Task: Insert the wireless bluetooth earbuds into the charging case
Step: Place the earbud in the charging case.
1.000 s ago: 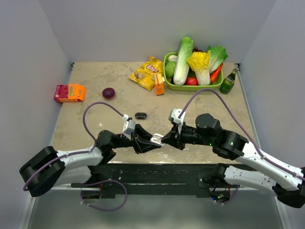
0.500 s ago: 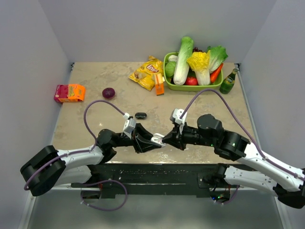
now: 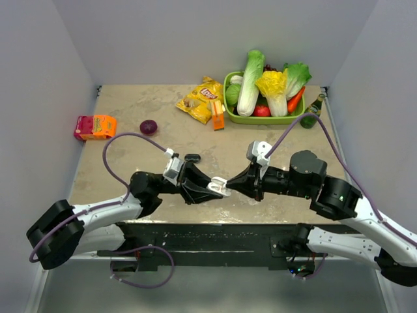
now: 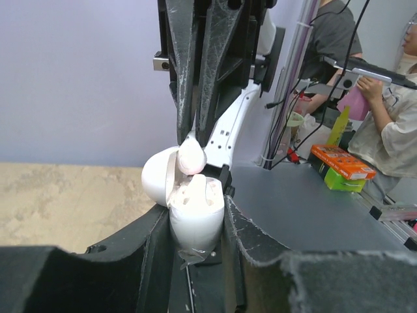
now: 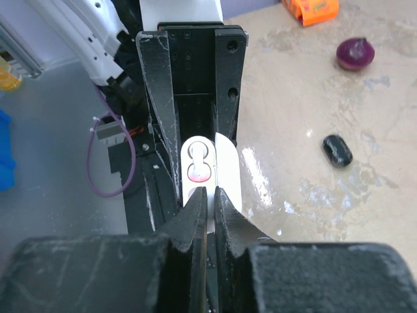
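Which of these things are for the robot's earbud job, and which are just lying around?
For the job: white case in the left hand; white earbud pinched by the right hand; black case, probably.

Just lying about: chip bag, vegetable basket, purple onion, orange box, green bottle.

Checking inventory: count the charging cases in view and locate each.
2. The white case, lid open, sits in the left end effector; the black case lies on the table beyond it. More may be hidden.
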`<action>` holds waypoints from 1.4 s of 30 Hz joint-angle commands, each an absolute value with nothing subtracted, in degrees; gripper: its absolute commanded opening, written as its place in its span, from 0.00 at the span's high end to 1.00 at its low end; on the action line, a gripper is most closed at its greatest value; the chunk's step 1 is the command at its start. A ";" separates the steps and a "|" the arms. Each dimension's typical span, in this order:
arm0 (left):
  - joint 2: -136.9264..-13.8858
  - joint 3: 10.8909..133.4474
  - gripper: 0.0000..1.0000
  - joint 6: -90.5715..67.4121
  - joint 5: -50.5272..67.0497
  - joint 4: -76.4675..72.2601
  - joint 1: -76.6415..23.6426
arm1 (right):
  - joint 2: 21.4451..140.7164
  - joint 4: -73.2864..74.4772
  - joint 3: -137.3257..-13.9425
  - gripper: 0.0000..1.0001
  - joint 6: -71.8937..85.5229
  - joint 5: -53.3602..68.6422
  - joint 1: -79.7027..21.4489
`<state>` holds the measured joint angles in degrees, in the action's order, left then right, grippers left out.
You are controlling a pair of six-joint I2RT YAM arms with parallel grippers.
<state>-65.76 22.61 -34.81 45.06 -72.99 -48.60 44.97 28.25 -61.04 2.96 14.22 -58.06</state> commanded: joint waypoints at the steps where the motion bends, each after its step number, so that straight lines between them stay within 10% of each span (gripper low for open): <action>1: -63.90 27.33 1.00 -32.61 49.04 -101.26 -48.78 | 45.61 28.91 -66.35 1.00 0.26 14.76 -57.66; 42: -63.90 31.38 1.00 -27.24 42.19 -80.51 -48.78 | 45.44 29.36 -66.71 1.00 -4.48 10.73 -57.74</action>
<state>-64.79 28.21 -28.67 44.01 -72.29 -48.60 45.67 29.82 -67.37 -3.20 14.00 -58.06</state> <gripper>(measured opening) 0.347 0.068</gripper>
